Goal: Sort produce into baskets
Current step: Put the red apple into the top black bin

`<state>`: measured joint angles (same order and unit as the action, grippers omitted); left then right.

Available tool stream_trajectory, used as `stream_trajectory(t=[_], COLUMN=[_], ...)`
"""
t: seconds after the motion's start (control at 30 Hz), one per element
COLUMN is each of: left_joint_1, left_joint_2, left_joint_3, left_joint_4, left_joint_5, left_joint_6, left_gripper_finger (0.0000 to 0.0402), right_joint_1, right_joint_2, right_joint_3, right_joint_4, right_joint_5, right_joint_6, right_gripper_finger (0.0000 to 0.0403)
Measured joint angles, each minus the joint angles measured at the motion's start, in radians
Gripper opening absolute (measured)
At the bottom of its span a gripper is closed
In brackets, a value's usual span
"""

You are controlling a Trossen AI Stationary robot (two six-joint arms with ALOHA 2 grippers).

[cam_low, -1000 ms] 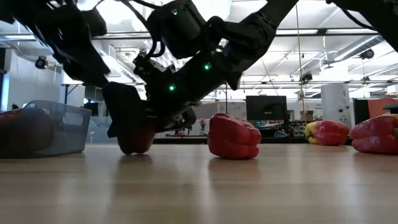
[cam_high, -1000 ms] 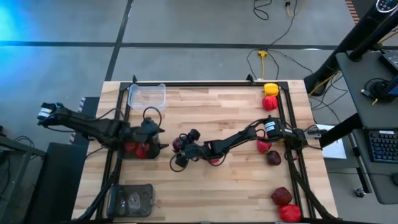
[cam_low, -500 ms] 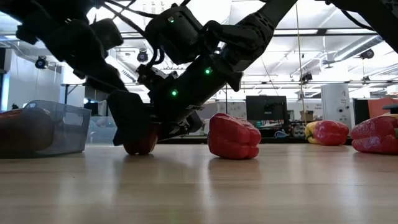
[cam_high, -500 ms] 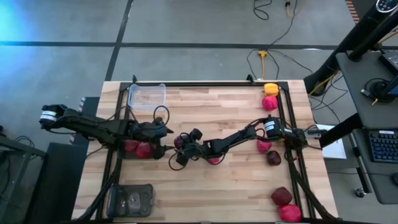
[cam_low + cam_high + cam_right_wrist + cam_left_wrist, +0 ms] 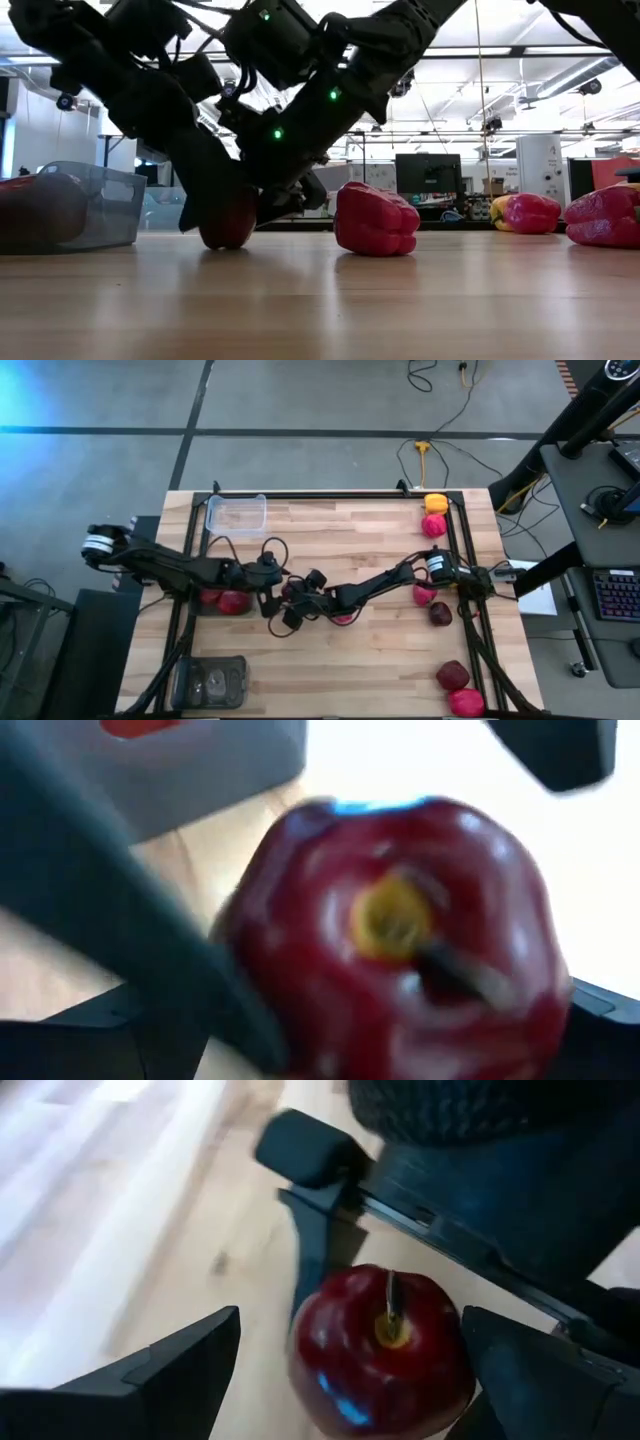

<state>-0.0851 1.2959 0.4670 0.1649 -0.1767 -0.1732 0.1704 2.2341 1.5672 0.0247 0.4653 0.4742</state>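
Note:
A dark maroon piece of produce (image 5: 291,590) with a stem stands on the table at mid-left; it also shows in the low view (image 5: 228,218). My left gripper (image 5: 350,1320) is open, with a finger on either side of the maroon piece (image 5: 385,1355). My right gripper (image 5: 297,600) reaches in from the right and is open wide around the same piece (image 5: 400,950). A bright red pepper (image 5: 375,218) lies under my right arm. A smoky basket (image 5: 95,205) holding red pieces (image 5: 232,602) stands just left of the grippers.
A clear tub (image 5: 237,513) stands at the far left and a smoky tub (image 5: 210,680) at the near left. Yellow (image 5: 436,503), red (image 5: 433,525) and maroon (image 5: 441,614) pieces lie along the right side. Two more (image 5: 458,688) lie near the right corner.
My left gripper has gone toward the table's right, from over the smoky basket to the maroon piece, and now stands open around it. My right gripper has stayed open around the piece.

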Motion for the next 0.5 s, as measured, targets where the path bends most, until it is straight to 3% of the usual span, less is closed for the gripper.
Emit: stream_trajectory(t=[0.33,0.5], left_joint_1=[-0.001,-0.001], left_joint_2=[0.078,0.084], left_joint_3=[0.000,0.002], left_joint_4=[0.063,0.060], left_joint_5=[0.067,0.090], left_joint_6=[0.005,-0.009], left_gripper_finger=[0.0359,0.0336], right_joint_1=[0.002,0.007], right_joint_2=[-0.001,-0.001], right_joint_3=[0.016,0.042], right_joint_4=[-0.068,-0.127], right_joint_5=[-0.066,-0.074], right_joint_6=[-0.021,-0.028], right_gripper_finger=[0.0373,0.0373])
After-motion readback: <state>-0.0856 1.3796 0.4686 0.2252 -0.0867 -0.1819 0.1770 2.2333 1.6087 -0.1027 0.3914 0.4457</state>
